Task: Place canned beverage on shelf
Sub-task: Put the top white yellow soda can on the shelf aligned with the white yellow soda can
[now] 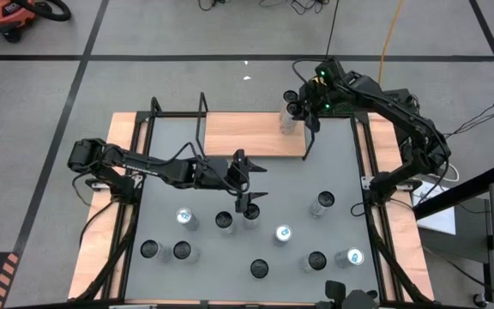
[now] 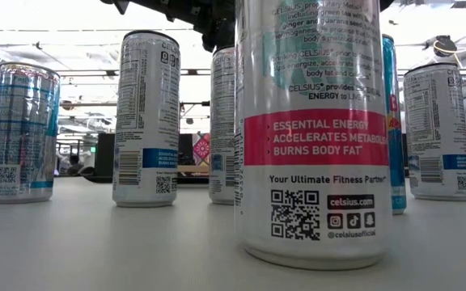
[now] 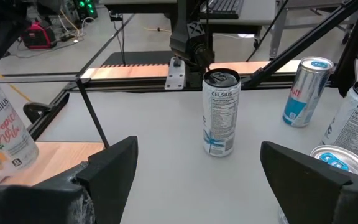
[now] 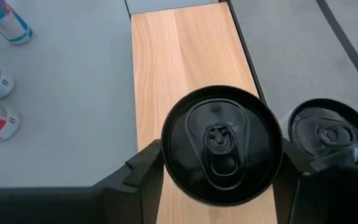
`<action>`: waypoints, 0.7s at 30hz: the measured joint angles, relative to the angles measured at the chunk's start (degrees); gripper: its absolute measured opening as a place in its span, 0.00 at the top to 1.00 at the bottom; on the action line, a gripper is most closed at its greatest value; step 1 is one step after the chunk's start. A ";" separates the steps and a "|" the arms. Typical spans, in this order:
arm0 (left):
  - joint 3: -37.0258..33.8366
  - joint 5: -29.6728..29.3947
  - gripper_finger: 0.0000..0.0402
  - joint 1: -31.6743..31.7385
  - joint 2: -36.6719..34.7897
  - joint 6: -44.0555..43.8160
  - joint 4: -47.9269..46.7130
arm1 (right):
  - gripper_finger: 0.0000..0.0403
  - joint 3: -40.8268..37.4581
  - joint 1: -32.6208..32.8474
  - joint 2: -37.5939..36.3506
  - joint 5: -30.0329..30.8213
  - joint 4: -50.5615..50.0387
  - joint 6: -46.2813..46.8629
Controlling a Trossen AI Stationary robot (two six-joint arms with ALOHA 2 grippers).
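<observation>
From my station the biggest thing is the table (image 1: 333,176), grey-topped with wooden side edges, and along its far edge lies the shelf (image 1: 243,135), a pale wood board with thin black rod frames at its ends. My right gripper (image 1: 292,109) is over the shelf's right end, near the table's far right corner, its fingers closed about the body of the can (image 4: 221,145). In the right wrist view the can's black lid, pull tab unbroken, sits between the dark fingers above the bare wood, and a second black-topped can (image 4: 325,132) stands just beside it. I judge the can to be sealed and full, so moderately heavy, stiff while full yet dentable if squeezed hard, smooth and somewhat slippery, and tall enough to tip; the mid-body grip from both sides looks right to me. It is slim, with a pale printed wall. My left gripper (image 1: 249,182) waits over the table's middle with fingers spread wide and empty, facing a white Celsius can (image 3: 220,112) among the loose cans toward the near edge.
</observation>
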 joint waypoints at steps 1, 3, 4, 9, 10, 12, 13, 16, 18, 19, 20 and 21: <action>0.00 0.00 0.16 0.00 0.00 -0.01 0.00 | 0.59 0.00 0.00 0.02 0.03 -0.09 -0.06; 0.00 0.00 0.16 0.00 0.00 -0.02 -0.01 | 0.59 0.00 0.00 0.23 0.02 -0.06 -0.34; 0.00 0.00 0.16 0.00 0.00 -0.02 -0.02 | 0.59 0.04 0.00 0.54 0.00 0.04 -0.46; 0.00 0.00 0.16 0.00 0.00 -0.02 -0.10 | 0.59 0.04 0.02 2.42 0.18 -0.01 -0.49; 0.00 0.00 0.16 0.00 0.00 -0.01 -0.15 | 0.59 0.04 0.02 2.79 0.24 -0.02 -0.51; 0.00 0.07 0.16 0.00 0.00 -0.02 -0.24 | 0.59 0.04 0.02 3.37 0.33 -0.06 -0.68; 0.00 0.09 0.16 0.00 0.00 -0.02 -0.29 | 0.59 0.04 0.02 3.64 0.33 0.02 -0.73; 0.00 0.20 0.16 0.00 0.00 0.00 -0.44 | 0.59 0.04 0.02 3.75 1.11 -0.15 -1.49; 0.00 0.26 0.16 0.00 0.00 0.02 -0.44 | 0.59 0.04 0.05 3.66 3.07 -0.22 -2.04; 0.00 0.26 0.16 0.00 0.00 0.02 -0.44 | 0.59 0.04 0.04 3.69 3.52 -0.28 -2.29; 0.00 0.26 0.16 0.00 0.00 0.02 -0.44 | 0.59 0.04 0.02 3.71 3.64 -0.59 -2.64; 0.00 0.26 0.16 0.00 0.00 0.04 -0.44 | 0.59 0.04 0.00 3.73 3.65 -0.99 -3.02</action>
